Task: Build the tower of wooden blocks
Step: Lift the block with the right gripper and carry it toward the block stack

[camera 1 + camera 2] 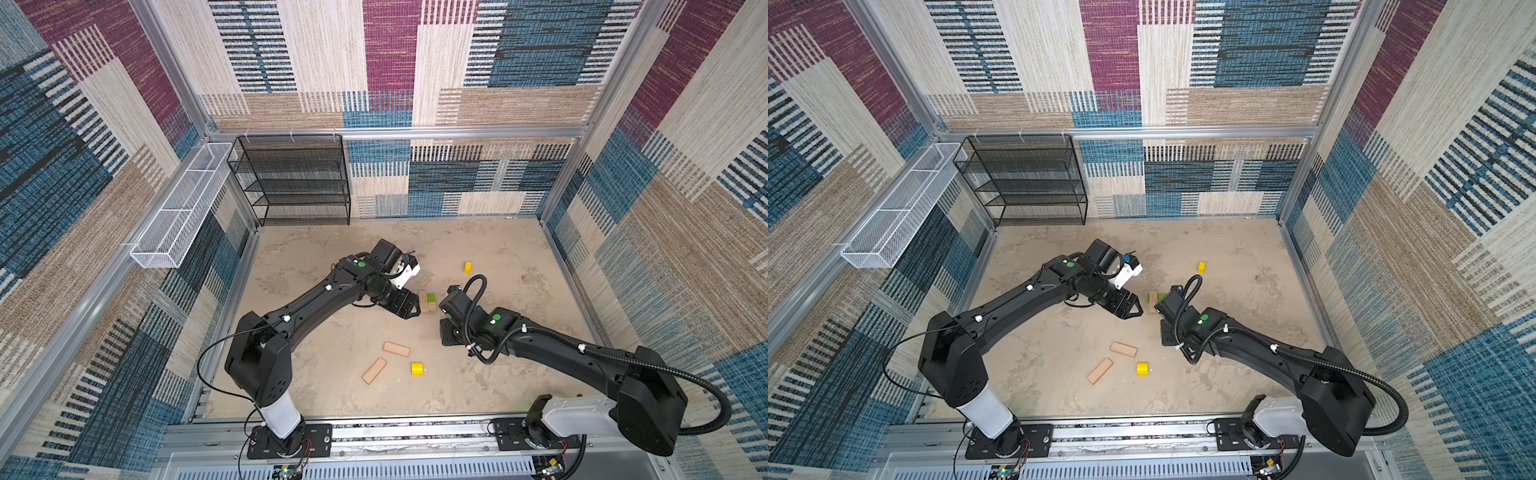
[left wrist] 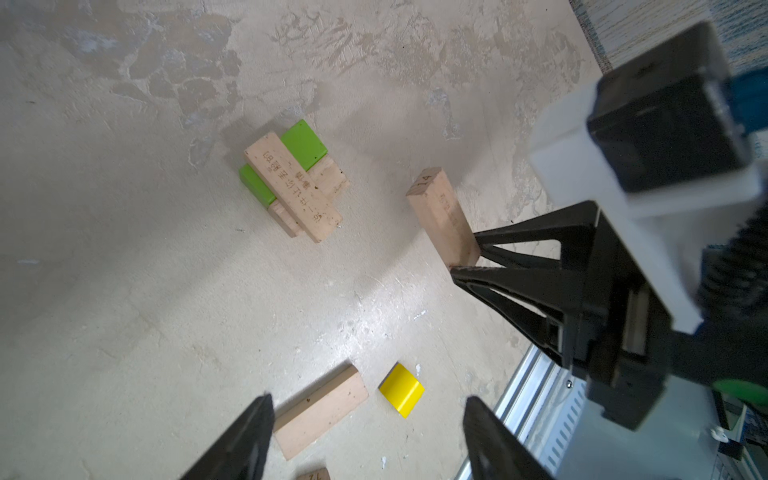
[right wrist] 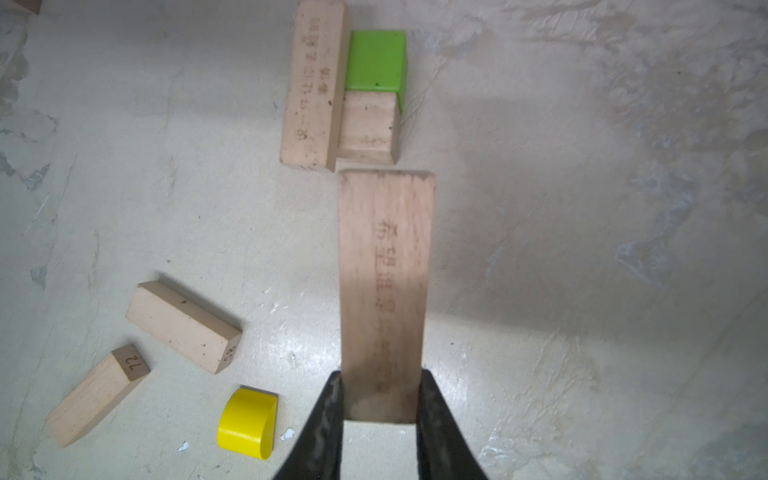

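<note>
Two tan planks [image 1: 396,349] lie loose on the table [image 1: 311,257] in the lower middle of both top views, angled away from each other, with a yellow piece [image 1: 417,368] just to their right. A second yellow piece [image 1: 468,267] sits alone right of centre, higher in the frame. Between the two yellow ones, just right of centre, stands the tower [image 1: 428,302], which is low. The left wrist view shows its engraved top plank [image 2: 291,187] lying across a green brick [image 2: 303,143], with more tan wood underneath. The right gripper [image 3: 380,399] is clamped on one end of the held plank [image 3: 384,270], another tan block that juts straight out beyond the fingertips. That block is clear of the table, near the tower but not touching it. In both top views this gripper is hidden beneath its own wrist, at the tower's lower right. The left gripper [image 1: 413,311] sits just left of the tower, its fingers [image 2: 257,424] spread wide with nothing between them and touching no block.
</note>
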`<action>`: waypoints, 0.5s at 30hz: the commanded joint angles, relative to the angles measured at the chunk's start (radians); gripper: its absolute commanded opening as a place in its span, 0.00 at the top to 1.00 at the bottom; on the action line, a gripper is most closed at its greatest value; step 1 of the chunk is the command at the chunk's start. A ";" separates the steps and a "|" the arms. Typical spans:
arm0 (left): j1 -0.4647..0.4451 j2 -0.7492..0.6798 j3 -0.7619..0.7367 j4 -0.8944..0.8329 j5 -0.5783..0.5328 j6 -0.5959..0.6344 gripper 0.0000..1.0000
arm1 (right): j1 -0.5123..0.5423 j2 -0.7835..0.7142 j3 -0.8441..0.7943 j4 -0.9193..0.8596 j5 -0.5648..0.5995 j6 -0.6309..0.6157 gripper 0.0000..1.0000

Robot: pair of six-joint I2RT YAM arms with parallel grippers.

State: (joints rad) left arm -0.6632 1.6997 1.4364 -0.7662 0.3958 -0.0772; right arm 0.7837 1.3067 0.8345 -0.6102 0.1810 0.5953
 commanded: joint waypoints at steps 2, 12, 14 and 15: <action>0.001 -0.011 0.004 -0.007 -0.027 0.010 0.24 | -0.022 0.006 0.018 0.079 -0.038 -0.084 1.00; 0.003 -0.004 0.008 -0.009 -0.022 0.008 0.24 | -0.107 0.040 0.026 0.102 -0.104 -0.158 1.00; 0.002 -0.004 0.007 -0.010 -0.023 0.008 0.24 | -0.116 0.046 0.031 0.107 -0.113 -0.159 1.00; 0.002 -0.005 0.007 -0.010 -0.025 0.010 0.23 | -0.122 0.054 0.034 0.114 -0.123 -0.161 1.00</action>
State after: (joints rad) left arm -0.6628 1.6962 1.4364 -0.7673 0.3729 -0.0769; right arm 0.6716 1.3506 0.8593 -0.5388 0.0929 0.4492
